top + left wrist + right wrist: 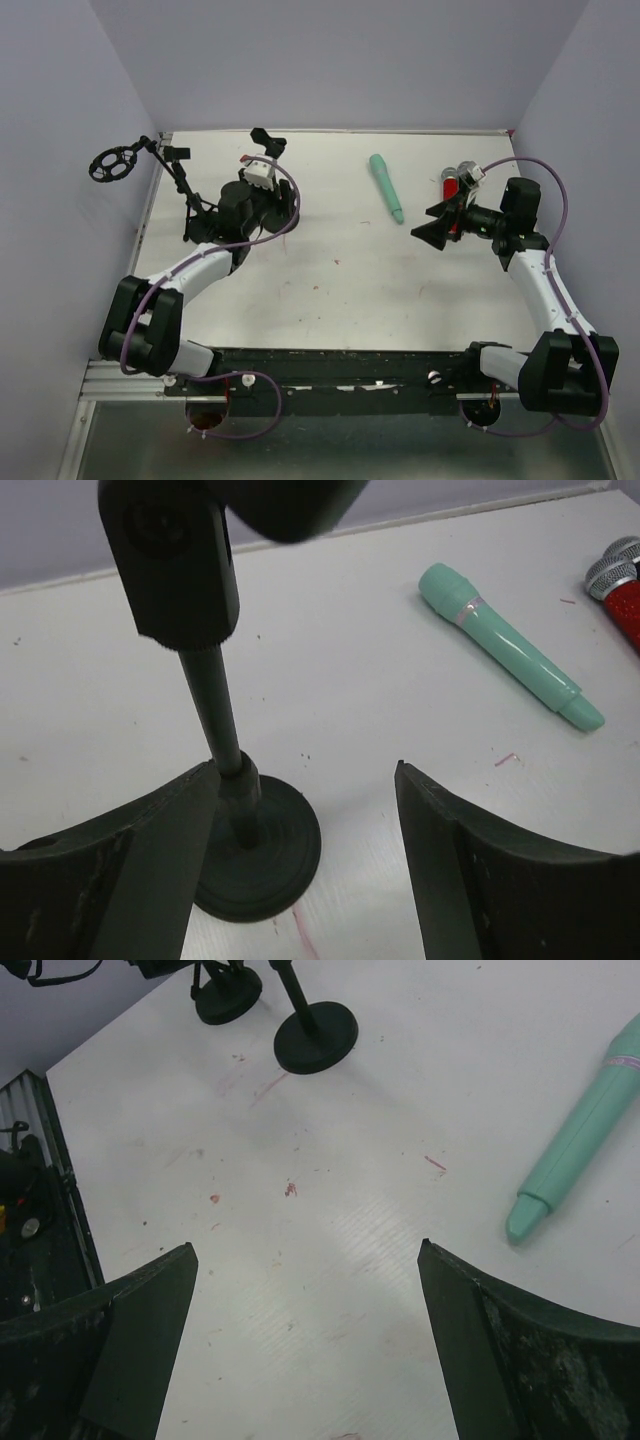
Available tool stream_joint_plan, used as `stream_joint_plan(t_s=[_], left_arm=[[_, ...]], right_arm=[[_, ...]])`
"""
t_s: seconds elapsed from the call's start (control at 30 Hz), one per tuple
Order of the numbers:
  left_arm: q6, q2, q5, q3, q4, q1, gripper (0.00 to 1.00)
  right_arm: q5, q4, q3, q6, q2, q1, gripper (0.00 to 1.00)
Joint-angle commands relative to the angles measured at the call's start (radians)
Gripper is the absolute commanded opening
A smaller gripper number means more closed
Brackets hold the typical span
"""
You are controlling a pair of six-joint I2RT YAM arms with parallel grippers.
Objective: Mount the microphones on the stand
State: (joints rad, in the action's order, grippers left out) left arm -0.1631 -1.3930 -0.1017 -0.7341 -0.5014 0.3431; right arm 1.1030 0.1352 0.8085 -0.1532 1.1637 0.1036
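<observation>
— How's the left arm [195,268] sitting?
— It's folded at the near-left corner, with the white forearm reaching out to the far-left part of the tabletop [330,300]. The left claw [305,770] is up at the pole of the stand [215,710], well above its base, spread wide. The pole is just inside one finger [120,870], and I can't tell if they touch. Nothing is pinched.
— And the right arm [545,285]?
— It runs up the right side, then the wrist turns left. The right claw [437,225] hangs above the tabletop, tilted down and spread wide, holding nothing.
— Where are the mics?
— All lying flat. The green mic [385,187] is mid-tabletop on the far half, between the two claws and apart from both. Its long axis runs far to near, fat head away from the arms, thin tail toward them and a little right.
— The red mic [450,186]?
— Far right, just beyond the right claw, which covers part of it from above. Its silver head is on the far side. A third mic [625,548] lies right beside it. Only its mesh head shows, so I can't give its body's colour.
— The stand itself?
— Upright on a round base. There's a clip on top, too blurred up close to see inside. A second stand [185,195] is just left of it, carrying a ring [113,163] that sticks out past the tabletop's left edge.
</observation>
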Motion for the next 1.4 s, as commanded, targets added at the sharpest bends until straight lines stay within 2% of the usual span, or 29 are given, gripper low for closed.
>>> stream_joint_plan(t_s=[0.0,0.4,0.53,0.6,0.63,0.87,0.97,1.07,1.23,1.37], left_arm=[[0.089,-0.047,0.004,-0.042,-0.124,-0.021,0.75],[0.115,-0.121,-0.018,-0.070,-0.247,-0.029,0.47],[0.134,-0.115,-0.032,-0.070,-0.258,-0.029,0.24],[0.139,-0.101,-0.047,-0.065,-0.255,-0.027,0.04],[0.137,-0.092,-0.058,-0.064,-0.246,-0.026,0.00],[0.056,0.032,-0.162,0.002,-0.235,0.045,0.00],[-0.031,0.092,-0.116,0.030,-0.221,0.121,0.00],[-0.094,0.124,0.006,0.050,-0.220,0.238,0.00],[-0.121,0.077,0.322,0.033,-0.252,0.437,0.00],[-0.133,-0.001,0.496,0.003,-0.310,0.517,0.00]], right_arm=[[0.021,0.027,0.020,-0.028,-0.018,-0.010,1.00],[0.000,0.032,0.023,-0.029,-0.018,-0.012,1.00],[0.000,0.030,0.020,-0.032,-0.019,-0.012,1.00],[-0.002,0.030,0.021,-0.032,-0.019,-0.012,1.00],[-0.005,0.030,0.021,-0.034,-0.021,-0.012,1.00],[-0.018,0.032,0.018,-0.039,-0.024,-0.012,1.00],[-0.025,0.032,0.018,-0.042,-0.024,-0.012,1.00],[-0.026,0.029,0.017,-0.043,-0.022,-0.010,1.00],[-0.023,0.029,0.014,-0.051,-0.022,-0.010,1.00],[-0.031,0.030,0.012,-0.057,-0.027,-0.012,1.00]])
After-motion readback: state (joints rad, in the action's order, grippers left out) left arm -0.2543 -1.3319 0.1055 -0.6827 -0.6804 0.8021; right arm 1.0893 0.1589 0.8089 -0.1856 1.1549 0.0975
